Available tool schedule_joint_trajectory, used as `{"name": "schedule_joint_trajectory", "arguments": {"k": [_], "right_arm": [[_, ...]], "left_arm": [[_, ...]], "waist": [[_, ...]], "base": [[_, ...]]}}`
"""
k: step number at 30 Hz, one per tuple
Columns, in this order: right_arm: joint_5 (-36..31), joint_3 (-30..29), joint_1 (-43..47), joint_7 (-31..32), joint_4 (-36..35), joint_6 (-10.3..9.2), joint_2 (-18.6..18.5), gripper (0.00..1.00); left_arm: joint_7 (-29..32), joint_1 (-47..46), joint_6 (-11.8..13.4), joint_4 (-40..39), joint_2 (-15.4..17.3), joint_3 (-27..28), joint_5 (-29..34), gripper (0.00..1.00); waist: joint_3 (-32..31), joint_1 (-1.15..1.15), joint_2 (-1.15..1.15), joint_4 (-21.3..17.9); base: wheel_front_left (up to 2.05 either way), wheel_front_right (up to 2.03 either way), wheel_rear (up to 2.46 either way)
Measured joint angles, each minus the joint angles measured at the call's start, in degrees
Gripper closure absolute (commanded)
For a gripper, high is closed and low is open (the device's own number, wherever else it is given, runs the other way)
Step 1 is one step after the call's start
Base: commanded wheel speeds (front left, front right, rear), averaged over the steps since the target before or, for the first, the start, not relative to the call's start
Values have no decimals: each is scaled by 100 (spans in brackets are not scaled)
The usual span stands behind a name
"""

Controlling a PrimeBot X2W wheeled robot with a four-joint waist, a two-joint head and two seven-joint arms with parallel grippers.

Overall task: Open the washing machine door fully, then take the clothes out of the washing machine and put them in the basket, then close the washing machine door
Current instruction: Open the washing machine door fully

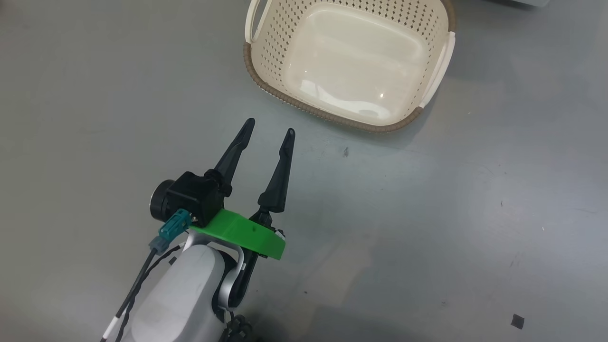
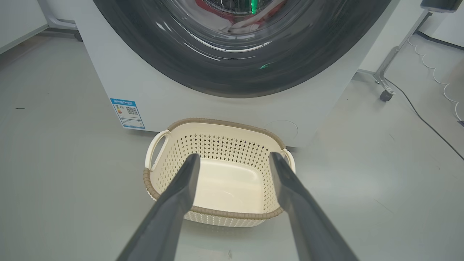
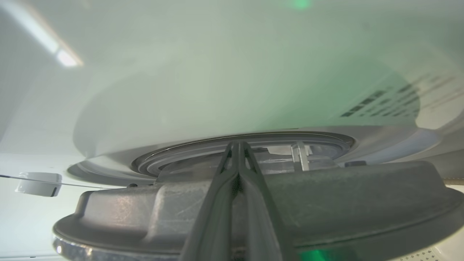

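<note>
Basket [image 1: 275, 52] sits on grey floor [image 1: 475, 213] by white washing machine [image 2: 119, 72]

The left gripper [image 2: 235, 156] has its two dark fingers spread wide apart with nothing between them. Beyond their tips, the cream basket [image 2: 224, 122] stands on the grey floor [image 2: 54, 181], its inside bare. The basket's far side sits just in front of the white washing machine [image 2: 163, 98]. Above it curves the glossy black rim of the washing machine door [image 2: 232, 79], and red and white clothes [image 2: 208, 9] show through the glass. A small blue label [image 2: 127, 113] sits low on the machine's front. To the right are a wheeled stand [image 2: 386, 95] and a dark cable [image 2: 424, 119] lying on the floor.
</note>
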Motion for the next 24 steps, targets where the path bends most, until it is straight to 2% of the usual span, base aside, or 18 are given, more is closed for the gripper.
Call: {"name": "schedule_joint_trajectory", "arguments": {"k": [14, 24], "right_arm": [[0, -1, 95, 144, 243, 0, -5, 100], [83, -93, 504, 159, 425, 36, 16, 100]], "left_arm": [[0, -2, 41, 67, 0, 0, 0, 0], [0, -1, 41, 145, 1, 19, 13, 0]], "waist": [[-214, 0, 0, -40], [-488, 0, 0, -61]], "base": [[0, 0, 0], [0, 0, 0]]}}
